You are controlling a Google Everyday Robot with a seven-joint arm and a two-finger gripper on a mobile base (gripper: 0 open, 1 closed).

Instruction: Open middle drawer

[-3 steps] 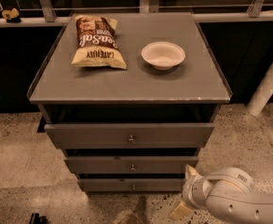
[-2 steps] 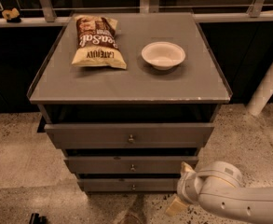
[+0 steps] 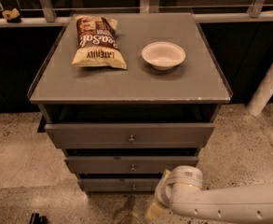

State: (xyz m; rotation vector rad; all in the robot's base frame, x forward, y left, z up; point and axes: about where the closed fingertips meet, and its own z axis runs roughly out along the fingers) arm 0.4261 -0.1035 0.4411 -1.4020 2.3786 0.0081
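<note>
- We see the pincer (image 3: pixel 155 208) low in the camera view, just above the floor, in front of the cabinet's lower right part. It is wide open, and we see nothing held in it.
- It hangs from a white arm (image 3: pixel 229 204) that comes in from the lower right edge, with a rounded wrist joint just above the pincer.
- The nearest front is the lowest drawer (image 3: pixel 112 185), the narrowest of the three. The pincer sits below and to the right of its knob.
- Above that is the middle drawer (image 3: pixel 98 164), a flat grey front with a small round metal knob (image 3: pixel 133 167) at its centre. The pincer is below and to the right of this knob and does not touch it. A dark gap runs along the top of the front. We cannot tell whether this drawer is pulled out at all.
- The top drawer (image 3: pixel 89 135) is the tallest front, with its own knob at centre and a dark opening above it.
- On the grey surface (image 3: pixel 126 85) of the cabinet lie a chip bag (image 3: pixel 98 42) at the left and a white bowl (image 3: pixel 163 55) at the right, apart from each other.
- Around the cabinet are a speckled floor (image 3: pixel 15 162) and a white post (image 3: pixel 269 83) at the right.
</note>
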